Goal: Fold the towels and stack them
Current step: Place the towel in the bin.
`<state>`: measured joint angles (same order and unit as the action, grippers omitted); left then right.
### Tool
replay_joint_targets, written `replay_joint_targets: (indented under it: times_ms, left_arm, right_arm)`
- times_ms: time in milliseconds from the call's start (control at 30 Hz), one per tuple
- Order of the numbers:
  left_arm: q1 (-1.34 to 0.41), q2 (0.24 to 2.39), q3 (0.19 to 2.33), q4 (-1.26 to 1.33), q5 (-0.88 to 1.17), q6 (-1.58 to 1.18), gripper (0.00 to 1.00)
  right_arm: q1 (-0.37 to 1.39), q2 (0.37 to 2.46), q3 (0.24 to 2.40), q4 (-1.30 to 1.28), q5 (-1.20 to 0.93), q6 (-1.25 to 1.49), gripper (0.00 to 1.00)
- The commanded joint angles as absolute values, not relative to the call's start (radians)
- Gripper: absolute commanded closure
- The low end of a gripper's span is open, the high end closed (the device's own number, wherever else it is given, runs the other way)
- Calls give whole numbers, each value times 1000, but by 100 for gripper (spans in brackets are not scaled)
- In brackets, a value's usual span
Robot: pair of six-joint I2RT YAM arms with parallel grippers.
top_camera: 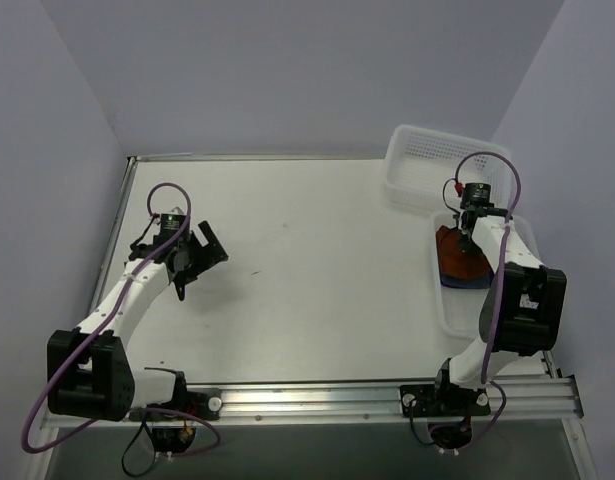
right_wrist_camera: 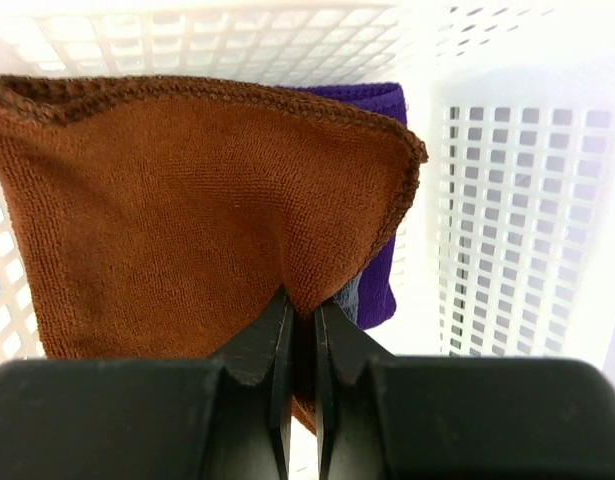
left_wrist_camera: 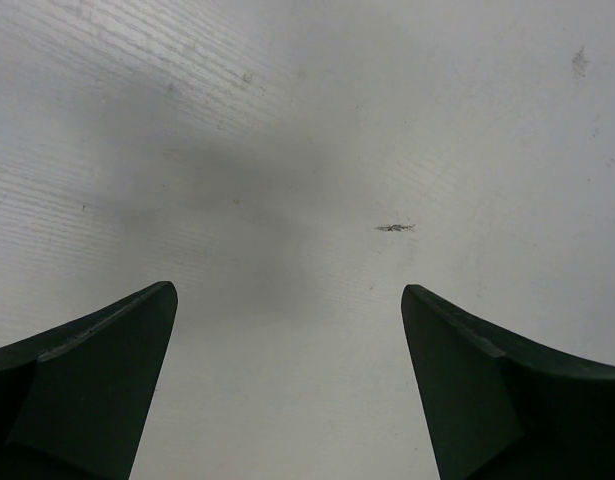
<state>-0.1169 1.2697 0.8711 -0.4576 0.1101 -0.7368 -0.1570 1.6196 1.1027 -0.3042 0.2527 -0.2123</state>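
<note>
At the bench's point(top_camera: 317, 260) three o'clock, the right jaws are clenched on the rust towel point(right_wrist_camera: 187, 220) inside the white basket point(right_wrist_camera: 507, 200), with the purple towel point(right_wrist_camera: 382, 100) lying beneath it. The left jaws hang released over the bench at nine o'clock.

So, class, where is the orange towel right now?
The orange towel is at the right of the top view, inside the near white basket, pinched by the right gripper. The wrist view shows it partly covering the purple towel.

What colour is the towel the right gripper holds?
The towel is rust brown; right wrist view.
</note>
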Motion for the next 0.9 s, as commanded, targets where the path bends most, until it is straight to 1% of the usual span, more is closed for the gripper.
replay_joint_targets:
  times_ms: [0, 167, 267, 333, 367, 400, 467, 500, 600, 733, 767, 867]
  left_arm:
    - [-110, 1264, 900, -433, 124, -726, 6]
    - [-110, 1261, 900, -433, 126, -724, 6]
    - [-110, 1261, 900, -433, 129, -724, 6]
    - [-110, 1258, 900, -433, 129, -724, 6]
    - [-110, 1256, 900, -434, 129, -724, 6]
    - [-110, 1255, 900, -434, 130, -723, 6]
    - [-110, 1250, 900, -436, 129, -723, 6]
    - [-110, 1249, 899, -436, 129, -723, 6]
    - [-110, 1246, 896, -437, 129, -723, 6]
    - [-110, 1243, 893, -439, 127, -721, 6]
    - [-110, 1243, 891, -440, 129, -722, 6]
    - [-110, 1243, 885, -440, 126, -723, 6]
  right_arm:
    - [-166, 1618, 1117, -282, 270, -238, 100]
    - [-172, 1640, 1124, -272, 297, -245, 98]
    - [-176, 1646, 1134, -275, 298, -244, 88]
    - [-179, 1651, 1140, -284, 302, -241, 78]
    - [-179, 1652, 1144, -287, 314, -233, 71]
    - [-179, 1649, 1152, -291, 327, -229, 59]
    - [-179, 1641, 1167, -307, 348, -212, 49]
    - [-179, 1623, 1175, -316, 353, -201, 39]
    - [-179, 1570, 1195, -333, 368, -132, 29]
    - [-179, 1506, 1201, -357, 307, -19, 25]
    - [-179, 1500, 1197, -365, 248, -3, 25]
    - [-179, 1491, 1186, -414, 204, 75, 28]
